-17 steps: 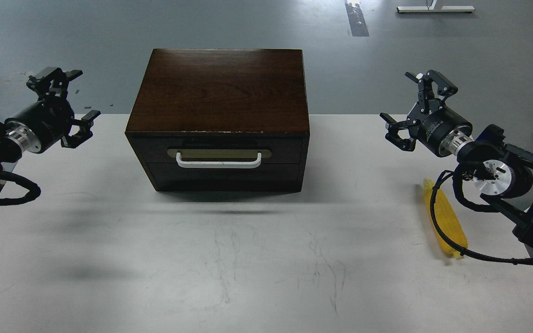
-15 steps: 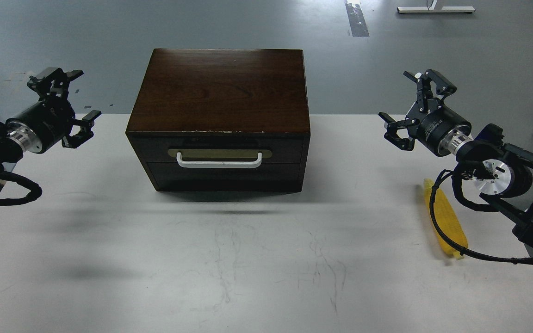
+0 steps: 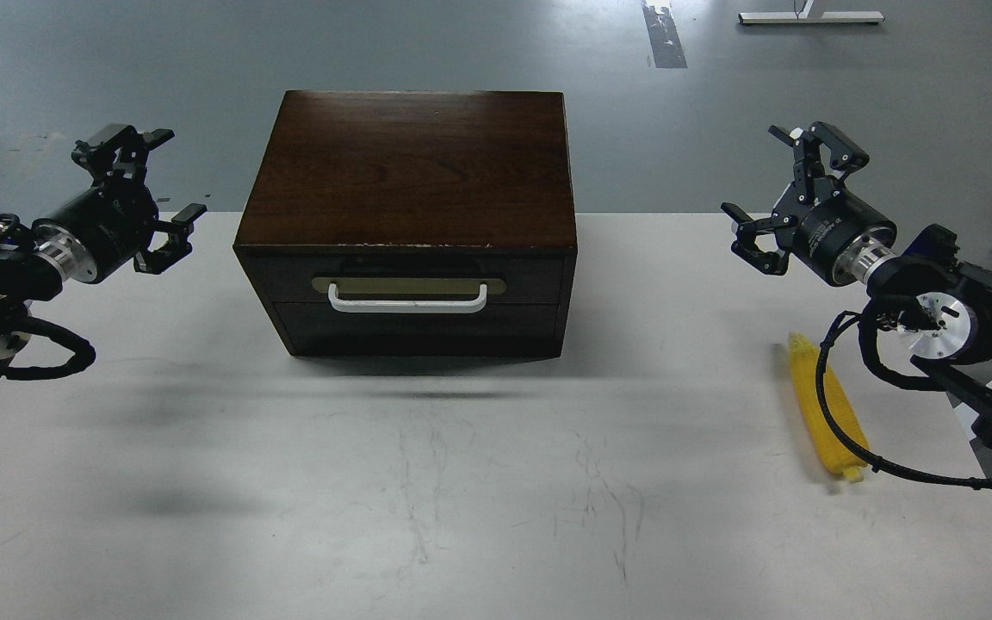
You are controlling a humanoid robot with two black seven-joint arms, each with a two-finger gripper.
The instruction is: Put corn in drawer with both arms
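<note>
- Step: nothing begun; the drawer (image 3: 406, 280) is closed in its cabinet (image 3: 410, 168).
- My left gripper (image 3: 153, 194) and right gripper (image 3: 784, 194) hover with jaws apart, empty.
- The corn (image 3: 825, 405) lies on the table (image 3: 375, 482), right of the cabinet, under my right arm's cable.
- Next, likely: left takes the white handle (image 3: 407, 301), right descends to the corn.

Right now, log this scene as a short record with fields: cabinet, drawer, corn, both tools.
cabinet: dark wooden box at the table's far middle
drawer: shut, white handle untouched
corn: flat on the table, right side, a black cable crossing it
left tool: open, empty, left of the cabinet
right tool: open, empty, beyond the corn
</note>
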